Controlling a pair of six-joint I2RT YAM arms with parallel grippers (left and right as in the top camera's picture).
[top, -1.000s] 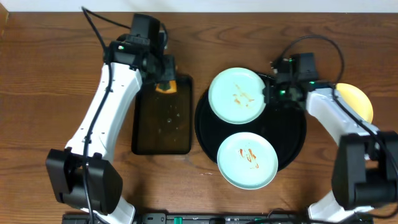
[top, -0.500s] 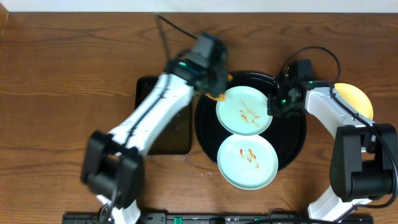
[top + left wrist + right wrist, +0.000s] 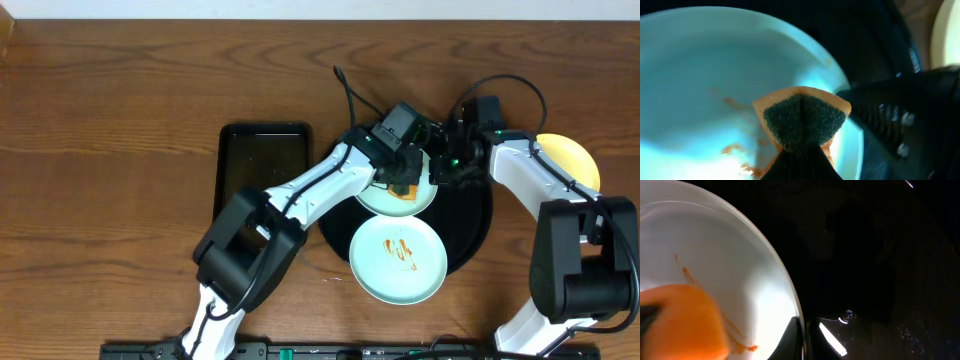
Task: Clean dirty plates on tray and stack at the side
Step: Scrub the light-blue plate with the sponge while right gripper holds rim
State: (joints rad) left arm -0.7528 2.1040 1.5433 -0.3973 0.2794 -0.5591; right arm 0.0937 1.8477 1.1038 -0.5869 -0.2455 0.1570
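On the round black tray [image 3: 470, 222] lie two mint plates, each smeared with orange-brown sauce. My left gripper [image 3: 403, 186] is shut on an orange sponge [image 3: 802, 117] with a dark green scouring face. It presses the sponge onto the back plate [image 3: 421, 200], among the smears [image 3: 732, 104]. My right gripper [image 3: 438, 170] is shut on that plate's right rim [image 3: 799, 314], one finger above and one below. The front plate [image 3: 397, 257] lies untouched. A pale yellow plate [image 3: 573, 162] sits on the wood at the far right, partly hidden behind the right arm.
A smaller rectangular black tray [image 3: 262, 182] lies left of the round one. The left arm [image 3: 300, 195] stretches diagonally across the table's middle, over the round tray's left edge. Brown wooden tabletop [image 3: 110, 150] spreads to the left.
My left arm has swung right from the rectangular tray, carrying the sponge onto the back plate. The right gripper drew that plate slightly toward the tray's middle and now holds still.
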